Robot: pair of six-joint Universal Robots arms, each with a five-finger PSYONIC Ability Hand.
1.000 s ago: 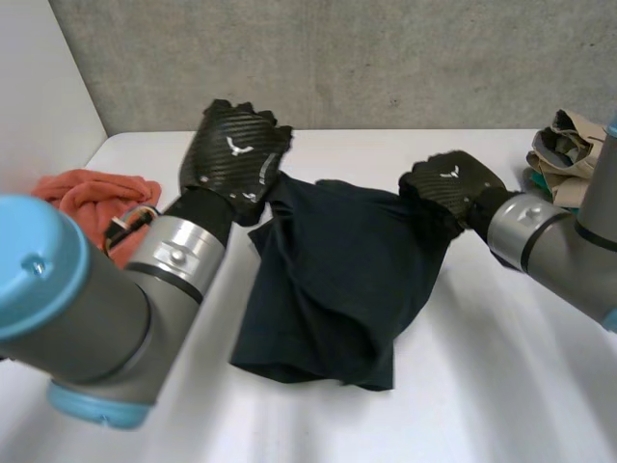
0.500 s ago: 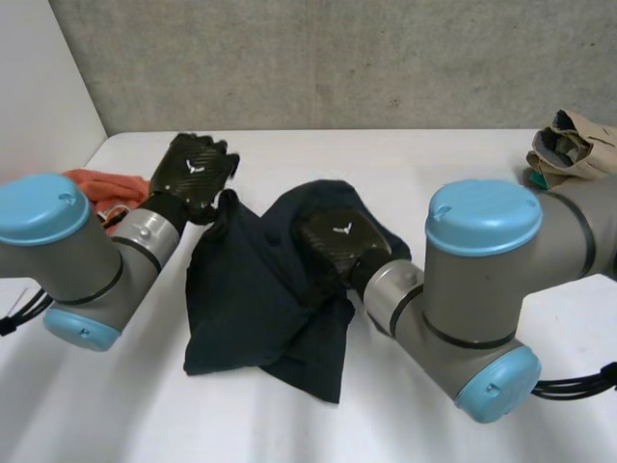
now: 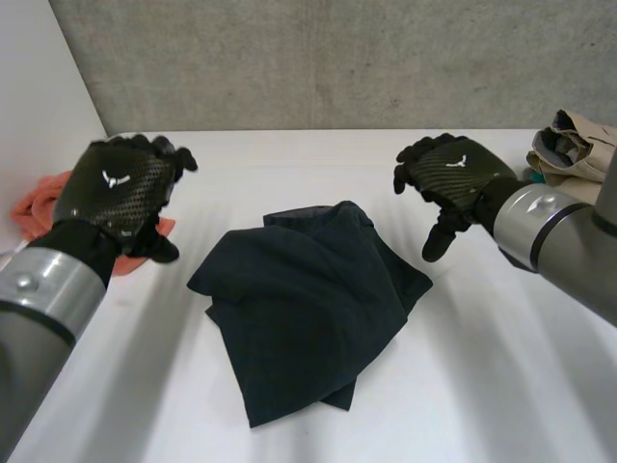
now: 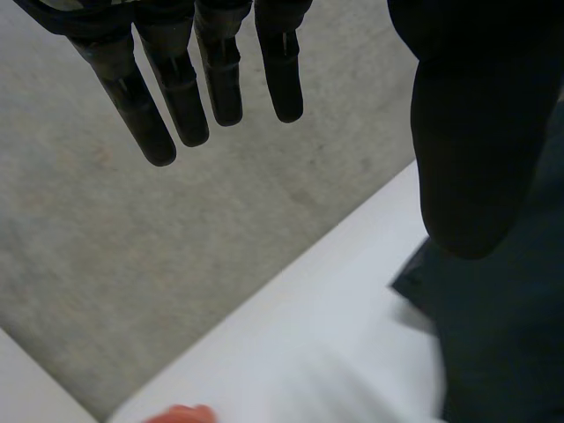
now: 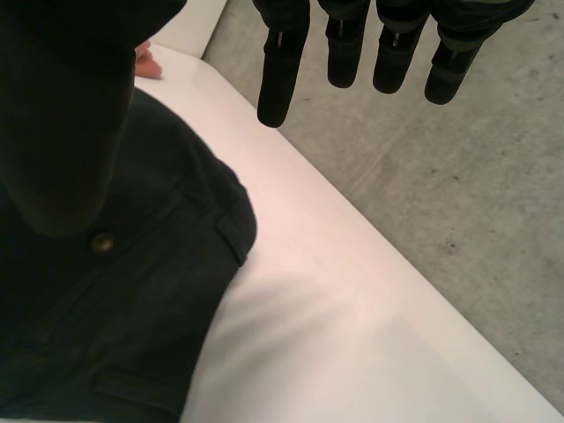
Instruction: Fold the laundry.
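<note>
**Orange cloth** point(image 3: 37, 204): crumpled at the far left edge of the bench point(image 3: 511, 376), partly hidden behind the left robot hand.

**Left robot hand** point(image 3: 116, 188): raised over the bench's left side, back of the hand towards the head camera, clear of the dark garment. In the left wrist view its fingers point(image 4: 220, 75) hang straight and well apart from the thumb. It is wide open and holds nothing.

**Dark garment** point(image 3: 308, 304): the laundry item, near-black. It lies on the middle of the bench between the two robot hands, and neither hand touches it. It is doubled over itself in uneven, overlapping layers with a rumpled outline. One lobe points towards the orange cloth and a narrower end points towards the near edge. The right wrist view shows a waistband section with a round button point(image 5: 103, 242) and stitched seams.

**Right robot hand** point(image 3: 451, 178): held above the bench just beyond the garment's far right corner, not touching it. In the right wrist view its fingers point(image 5: 282, 62) are straight and set apart from the thumb. It is wide open and empty.

**Beige clothes pile** point(image 3: 569, 145): bunched at the bench's far right edge, behind the right arm, well apart from the dark garment.

**Grey concrete wall** point(image 3: 337, 58): runs along the back of the bench.
</note>
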